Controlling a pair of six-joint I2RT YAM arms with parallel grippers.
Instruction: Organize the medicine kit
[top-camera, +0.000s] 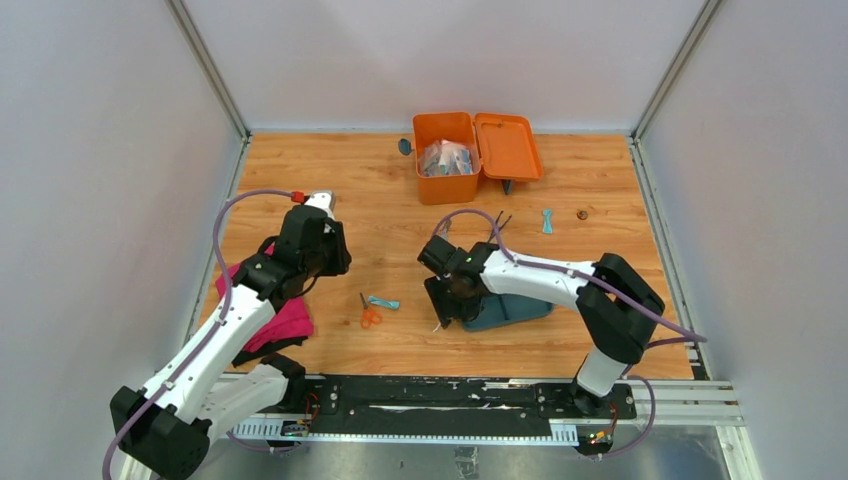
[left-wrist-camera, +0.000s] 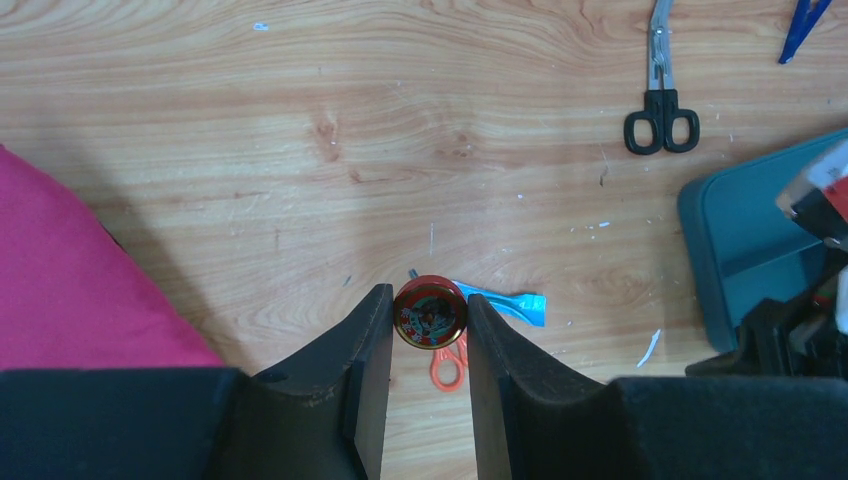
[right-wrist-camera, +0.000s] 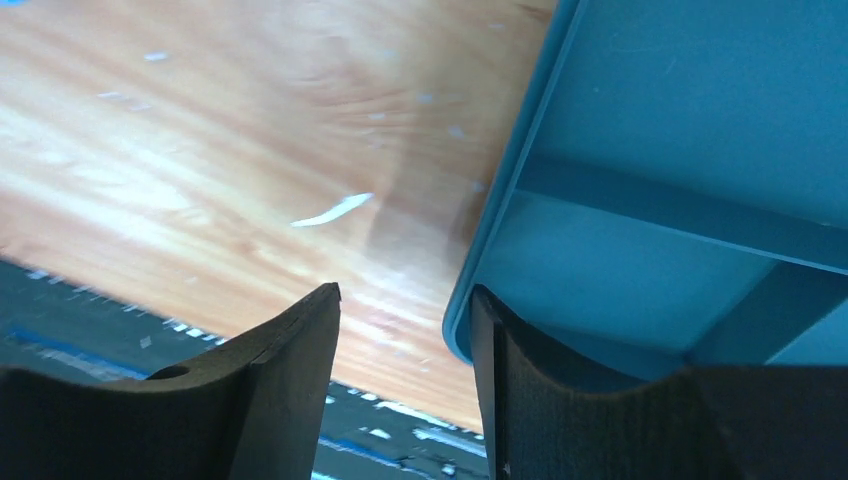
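Left gripper (left-wrist-camera: 429, 297) pinches a small red tin (left-wrist-camera: 430, 314), held above the orange scissors (left-wrist-camera: 447, 366) on the desk (left-wrist-camera: 300, 120). Right gripper (right-wrist-camera: 406, 290) stands spread at the teal tray (right-wrist-camera: 680, 120) corner, gripping nothing. Medicine kit (top-camera: 445, 160) sits open at the far edge with packets inside. I judge that much remains: the tin, black scissors (left-wrist-camera: 661, 118), blue sachet (left-wrist-camera: 510, 303) and tweezers (top-camera: 547, 220).

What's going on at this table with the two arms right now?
The left gripper has a small round red tin pinched between its fingers. The right gripper is open at a corner of the teal tray, gripping nothing. The orange medicine kit sits open at the far side with packets inside, and orange scissors lie loose on the table.
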